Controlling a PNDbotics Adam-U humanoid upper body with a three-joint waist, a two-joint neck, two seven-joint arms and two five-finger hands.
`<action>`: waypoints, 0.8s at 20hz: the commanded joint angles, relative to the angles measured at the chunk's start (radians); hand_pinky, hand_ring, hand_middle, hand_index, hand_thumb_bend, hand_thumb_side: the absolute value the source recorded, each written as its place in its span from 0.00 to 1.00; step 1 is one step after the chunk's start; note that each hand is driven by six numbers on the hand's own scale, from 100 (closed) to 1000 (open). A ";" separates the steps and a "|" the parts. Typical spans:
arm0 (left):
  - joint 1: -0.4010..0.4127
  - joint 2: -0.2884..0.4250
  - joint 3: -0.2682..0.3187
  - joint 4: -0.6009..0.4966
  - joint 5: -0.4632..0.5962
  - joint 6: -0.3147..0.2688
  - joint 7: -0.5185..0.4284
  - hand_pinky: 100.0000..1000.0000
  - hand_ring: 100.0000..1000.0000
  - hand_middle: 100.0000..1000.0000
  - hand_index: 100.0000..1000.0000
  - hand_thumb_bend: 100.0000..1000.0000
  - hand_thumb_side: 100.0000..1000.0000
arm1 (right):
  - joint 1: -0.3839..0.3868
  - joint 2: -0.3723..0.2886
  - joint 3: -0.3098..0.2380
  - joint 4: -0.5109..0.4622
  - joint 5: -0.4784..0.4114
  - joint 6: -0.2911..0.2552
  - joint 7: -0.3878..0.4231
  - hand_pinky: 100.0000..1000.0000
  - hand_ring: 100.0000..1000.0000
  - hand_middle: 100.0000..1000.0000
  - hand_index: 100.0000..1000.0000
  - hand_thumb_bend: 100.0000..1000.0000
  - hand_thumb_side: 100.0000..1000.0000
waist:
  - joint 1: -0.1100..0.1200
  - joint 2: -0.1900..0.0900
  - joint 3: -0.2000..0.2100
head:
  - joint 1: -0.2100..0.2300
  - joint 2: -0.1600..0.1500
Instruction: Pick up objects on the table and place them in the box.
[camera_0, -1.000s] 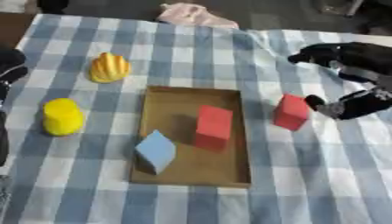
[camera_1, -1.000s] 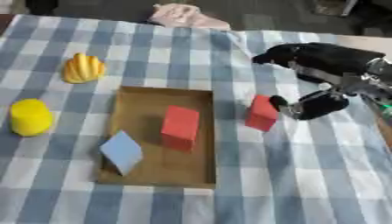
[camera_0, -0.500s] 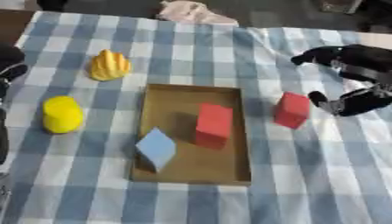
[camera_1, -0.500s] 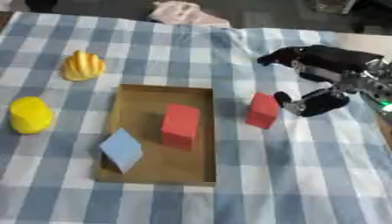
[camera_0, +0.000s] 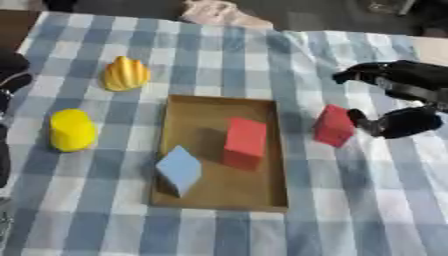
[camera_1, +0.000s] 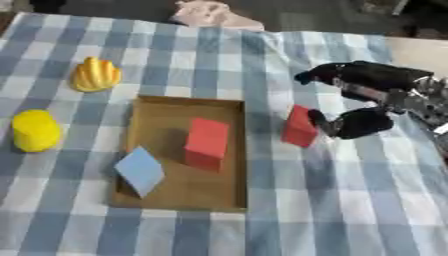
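Observation:
A shallow brown box (camera_0: 199, 109) lies in the middle of the checked cloth. Inside it are a red block (camera_0: 244, 143) and a pale blue block (camera_0: 179, 169). Another red block (camera_1: 300, 127) stands on the cloth just right of the box. My right hand (camera_1: 378, 81) is open beside it: the fingers arch above and behind the block, and the thumb (camera_1: 357, 123) is at its right face. A yellow cylinder (camera_0: 71, 130) stands left of the box. A yellow ridged piece (camera_0: 126, 74) lies further back. My left hand (camera_0: 12, 70) shows as a dark shape at the left edge.
A pink bundle (camera_0: 219, 12) lies at the far edge of the table. The cloth's right edge runs close behind my right hand. Bare checked cloth stretches in front of the box and to its right.
My right hand has come slightly lower and closer to the outer red block. The block and the other things have stayed in place.

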 joint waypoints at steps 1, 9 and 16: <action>-0.006 0.009 0.010 -0.019 -0.007 0.001 -0.002 0.81 0.77 0.65 0.78 0.04 0.80 | -0.006 -0.021 -0.006 -0.007 0.009 -0.007 -0.002 0.97 1.00 0.88 1.00 0.00 0.52 | 0.003 -0.019 -0.001 | 0.001 -0.001; -0.006 0.007 0.009 -0.019 -0.005 0.000 -0.003 0.81 0.77 0.65 0.78 0.04 0.80 | -0.006 -0.007 0.009 0.040 0.067 -0.007 -0.002 0.96 1.00 0.88 1.00 0.03 0.62 | 0.003 -0.018 0.002 | -0.002 -0.005; -0.007 0.003 0.008 -0.019 -0.004 0.001 -0.004 0.81 0.77 0.65 0.78 0.04 0.81 | -0.020 0.023 0.024 0.110 0.095 -0.026 0.002 0.96 1.00 0.88 1.00 0.03 0.69 | 0.004 -0.013 0.006 | -0.004 -0.002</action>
